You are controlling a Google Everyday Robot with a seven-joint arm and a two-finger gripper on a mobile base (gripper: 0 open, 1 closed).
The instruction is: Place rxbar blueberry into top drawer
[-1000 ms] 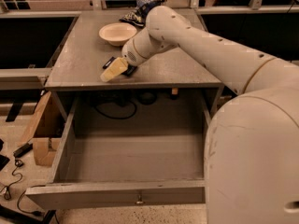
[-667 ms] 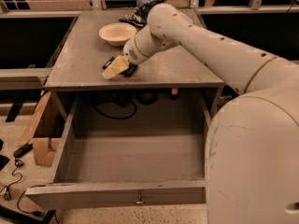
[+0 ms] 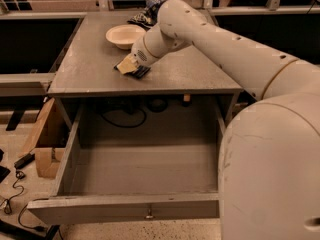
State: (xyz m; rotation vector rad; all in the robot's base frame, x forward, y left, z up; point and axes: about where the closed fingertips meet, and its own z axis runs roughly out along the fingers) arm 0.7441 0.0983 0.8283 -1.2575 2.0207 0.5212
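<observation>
The rxbar blueberry [image 3: 141, 73], a small flat dark wrapper, lies on the grey tabletop [image 3: 90, 69] near its front edge. My gripper [image 3: 127, 66] is down at the bar's left end, touching or just over it, and partly covers it. The top drawer [image 3: 125, 206] is pulled fully open below the tabletop. Its inside is bare but for cables and a few small things at the back, and its small metal knob [image 3: 148, 215] shows on the front panel. My arm reaches in from the right across the table.
A cream bowl [image 3: 125, 35] stands behind the gripper on the table. A blue-and-white patterned snack bag [image 3: 146, 11] lies at the back edge. Cables [image 3: 125, 116] lie in the back of the drawer. A cardboard box [image 3: 42, 149] stands on the floor at left.
My gripper has shifted slightly up and back over the bar. The bar and drawer stay where they were.
</observation>
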